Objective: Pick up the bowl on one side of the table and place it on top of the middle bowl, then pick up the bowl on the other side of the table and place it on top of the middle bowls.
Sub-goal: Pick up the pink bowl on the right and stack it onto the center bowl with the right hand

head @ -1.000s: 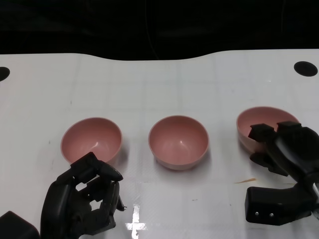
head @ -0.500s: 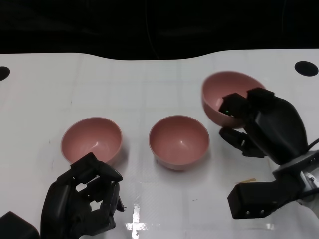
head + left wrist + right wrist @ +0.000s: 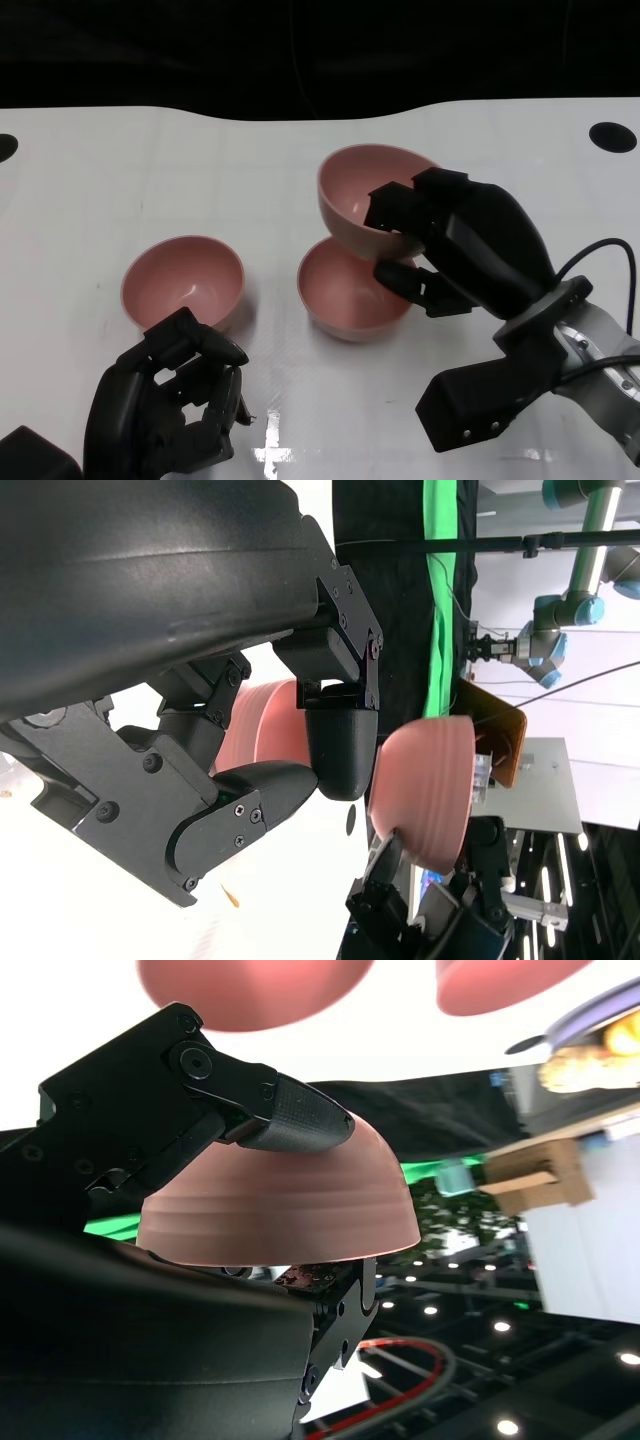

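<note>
Right hand (image 3: pixel 440 250) grips held bowl (image 3: pixel 365 190) by rim, tilted, just above and behind middle bowl (image 3: pixel 345 295); left hand (image 3: pixel 175 405) curled, holding nothing, near left bowl (image 3: pixel 185 280).

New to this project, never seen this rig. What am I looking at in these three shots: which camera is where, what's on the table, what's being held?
It is a humanoid robot at a white table. The wide shot is from its head, looking down. The other two come from cameras at its wrists, so they look tilted.

The right robot hand holds a pink bowl by the rim, above the middle bowl. The right wrist shot shows the same held bowl close up. Another pink bowl sits on the robot's left side. The left robot hand rests near it, fingers curled in and holding nothing.
</note>
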Controlling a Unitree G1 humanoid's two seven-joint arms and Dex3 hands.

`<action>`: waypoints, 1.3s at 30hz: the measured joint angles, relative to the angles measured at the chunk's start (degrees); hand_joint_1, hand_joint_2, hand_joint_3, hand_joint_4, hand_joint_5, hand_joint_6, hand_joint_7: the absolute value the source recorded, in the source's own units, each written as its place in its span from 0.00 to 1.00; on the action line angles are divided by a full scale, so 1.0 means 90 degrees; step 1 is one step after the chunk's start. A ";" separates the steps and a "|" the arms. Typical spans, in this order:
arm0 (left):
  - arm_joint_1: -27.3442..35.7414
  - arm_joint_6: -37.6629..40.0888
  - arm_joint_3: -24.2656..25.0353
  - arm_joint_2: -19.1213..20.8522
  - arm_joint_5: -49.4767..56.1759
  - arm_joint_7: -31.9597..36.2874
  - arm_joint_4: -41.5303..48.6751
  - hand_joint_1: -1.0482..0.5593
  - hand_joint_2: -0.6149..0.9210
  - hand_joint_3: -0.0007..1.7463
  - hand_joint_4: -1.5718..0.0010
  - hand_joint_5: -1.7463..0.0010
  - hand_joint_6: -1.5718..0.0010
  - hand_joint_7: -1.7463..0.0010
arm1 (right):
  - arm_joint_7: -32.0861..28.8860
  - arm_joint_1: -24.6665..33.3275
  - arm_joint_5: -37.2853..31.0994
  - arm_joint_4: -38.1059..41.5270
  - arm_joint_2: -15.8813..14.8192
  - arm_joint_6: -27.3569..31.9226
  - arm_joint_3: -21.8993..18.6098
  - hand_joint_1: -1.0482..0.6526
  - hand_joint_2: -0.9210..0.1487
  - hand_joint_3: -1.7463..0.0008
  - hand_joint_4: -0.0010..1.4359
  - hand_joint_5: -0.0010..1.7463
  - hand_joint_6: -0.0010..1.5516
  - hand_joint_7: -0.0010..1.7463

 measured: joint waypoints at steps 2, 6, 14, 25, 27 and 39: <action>0.0001 -0.0027 -0.0002 0.0007 0.0002 0.0000 0.0003 0.50 0.73 0.64 0.47 0.01 0.50 0.17 | 0.0000 -0.0068 -0.0021 0.0170 0.0060 -0.0054 0.0047 0.52 0.54 0.29 0.67 1.00 0.49 1.00; -0.0001 -0.0102 -0.0034 0.0009 0.0007 0.0000 0.0008 0.51 0.73 0.64 0.46 0.02 0.50 0.18 | -0.0016 -0.0157 -0.0180 0.0528 0.0120 -0.0076 0.0245 0.53 0.54 0.35 0.70 1.00 0.49 1.00; -0.0003 -0.0095 -0.0054 0.0012 -0.0029 0.0000 0.0011 0.51 0.73 0.63 0.46 0.02 0.49 0.21 | -0.0013 -0.0257 -0.0295 0.1128 0.0198 -0.0135 0.0475 0.55 0.57 0.29 0.68 1.00 0.49 0.98; -0.0002 -0.0092 -0.0103 -0.0001 0.0010 0.0003 0.0011 0.51 0.72 0.63 0.46 0.01 0.48 0.20 | 0.0905 -0.0354 -0.0215 0.1483 0.0236 -0.0001 0.0633 0.46 0.13 0.79 0.56 0.31 0.55 0.09; -0.0002 -0.0084 -0.0106 -0.0011 0.0014 0.0004 0.0010 0.51 0.72 0.64 0.47 0.01 0.48 0.20 | 0.1199 -0.0355 -0.0165 0.1495 0.0235 0.0099 0.0658 0.44 0.03 0.90 0.58 0.17 0.53 0.03; -0.0002 -0.0077 -0.0112 -0.0038 0.0057 0.0005 0.0010 0.51 0.71 0.64 0.48 0.00 0.49 0.19 | 0.2410 -0.0292 -0.0146 0.0934 0.0096 0.0923 0.0714 0.14 0.00 0.74 0.16 0.00 0.16 0.00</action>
